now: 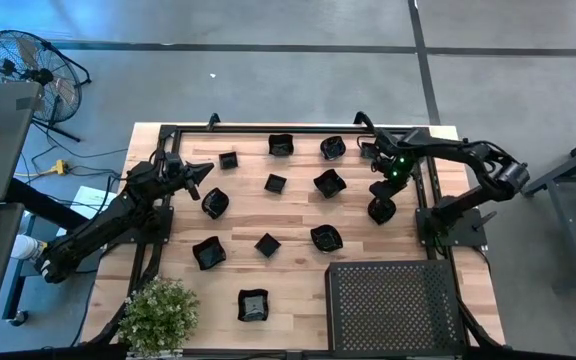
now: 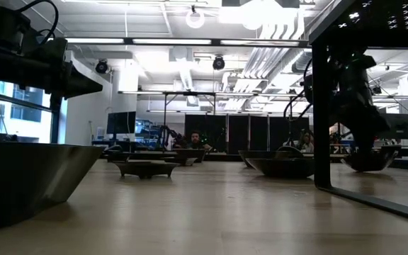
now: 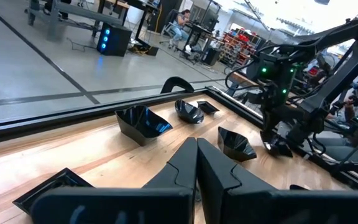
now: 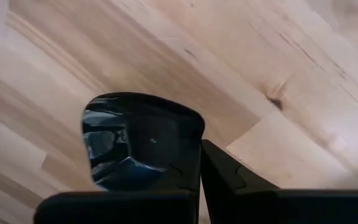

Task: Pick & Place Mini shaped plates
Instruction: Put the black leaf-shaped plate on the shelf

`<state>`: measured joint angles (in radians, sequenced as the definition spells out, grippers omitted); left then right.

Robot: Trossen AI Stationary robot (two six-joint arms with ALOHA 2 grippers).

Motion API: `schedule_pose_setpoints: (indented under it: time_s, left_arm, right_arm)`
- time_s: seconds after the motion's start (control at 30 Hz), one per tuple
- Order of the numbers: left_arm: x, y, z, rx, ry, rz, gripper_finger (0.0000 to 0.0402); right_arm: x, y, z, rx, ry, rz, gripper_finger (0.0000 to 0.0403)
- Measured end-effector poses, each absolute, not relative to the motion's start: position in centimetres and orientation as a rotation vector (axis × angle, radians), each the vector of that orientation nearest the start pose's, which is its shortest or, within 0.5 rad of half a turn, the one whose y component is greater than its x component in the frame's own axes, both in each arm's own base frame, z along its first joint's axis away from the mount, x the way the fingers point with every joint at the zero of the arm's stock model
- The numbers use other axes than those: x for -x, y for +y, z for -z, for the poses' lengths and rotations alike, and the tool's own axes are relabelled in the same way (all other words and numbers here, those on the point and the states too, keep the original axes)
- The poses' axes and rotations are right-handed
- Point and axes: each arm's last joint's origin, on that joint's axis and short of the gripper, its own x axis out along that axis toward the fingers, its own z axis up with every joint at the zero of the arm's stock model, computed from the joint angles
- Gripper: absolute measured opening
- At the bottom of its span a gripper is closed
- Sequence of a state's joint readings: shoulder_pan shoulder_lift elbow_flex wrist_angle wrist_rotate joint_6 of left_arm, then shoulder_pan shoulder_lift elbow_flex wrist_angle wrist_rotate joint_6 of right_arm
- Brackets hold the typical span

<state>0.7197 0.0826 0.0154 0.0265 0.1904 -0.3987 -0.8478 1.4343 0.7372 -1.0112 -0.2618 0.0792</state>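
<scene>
Right gripper [image 1: 390,192] is at about 2 o'clock on the bench [image 1: 288,300], fingers clamped on the rim of a mini plate [image 4: 135,140]. Left gripper [image 1: 204,170] waits around 10 o'clock, fingers together, holding nothing.

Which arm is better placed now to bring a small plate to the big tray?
Probably the right. The right gripper is shut on a mini plate and stands nearer the perforated tray. The left gripper is shut and empty at the table's far left.
</scene>
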Motion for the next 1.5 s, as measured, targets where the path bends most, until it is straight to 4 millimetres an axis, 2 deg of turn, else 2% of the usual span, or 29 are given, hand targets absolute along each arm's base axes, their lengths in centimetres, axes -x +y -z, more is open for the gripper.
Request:
schedule_pose_setpoints:
  time_s: [0.17, 0.3, 0.47, 0.63, 0.77, 0.9, 1.03, 1.2, 1.37, 1.5]
  left_arm:
    - [-8.0, 6.3, -16.5, 0.406, -0.068, -0.53, 0.0001]
    - [-8.0, 6.3, -16.5, 0.4, -0.067, -0.53, 0.0001]
    - [-8.0, 6.3, -16.5, 0.399, -0.067, -0.531, 0.0001]
    - [-8.0, 6.3, -16.5, 0.399, -0.067, -0.531, 0.0001]
    - [-8.0, 6.3, -16.5, 0.399, -0.067, -0.531, 0.0001]
    - [-8.0, 6.3, -16.5, 0.399, -0.067, -0.532, 0.0001]
    - [-8.0, 6.3, -16.5, 0.399, -0.067, -0.532, 0.0001]
    - [-8.0, 6.3, -16.5, 0.399, -0.067, -0.532, 0.0001]
    - [-8.0, 6.3, -16.5, 0.399, -0.067, -0.532, 0.0001]
    - [-8.0, 6.3, -16.5, 0.399, -0.067, -0.532, 0.0001]
  right_arm:
    - [-13.1, -13.5, -17.6, -1.018, 1.385, 0.518, 0.0001]
    - [-12.7, -12.3, -20.2, -1.017, 1.322, 0.516, 0.0002]
    - [-12.8, -10.5, -26.1, -0.949, 1.28, 0.478, 0.0001]
    - [-13.0, -7.4, -32.5, -0.887, 1.215, 0.403, 0.0001]
    - [-13.1, -4.0, -35.5, -0.892, 1.189, 0.323, 0.0001]
    - [-12.7, -0.5, -36.3, -0.92, 1.241, 0.249, 0.0001]
    - [-11.9, 2.8, -36.0, -0.959, 1.356, 0.22, 0.0001]
    - [-10.6, 6.2, -35.4, -0.918, 1.468, 0.212, 0.0001]
    - [-8.9, 8.4, -33.9, -0.925, 1.532, 0.246, 0.0]
    - [-7.3, 9.4, -33.6, -0.974, 1.49, 0.252, 0.0]
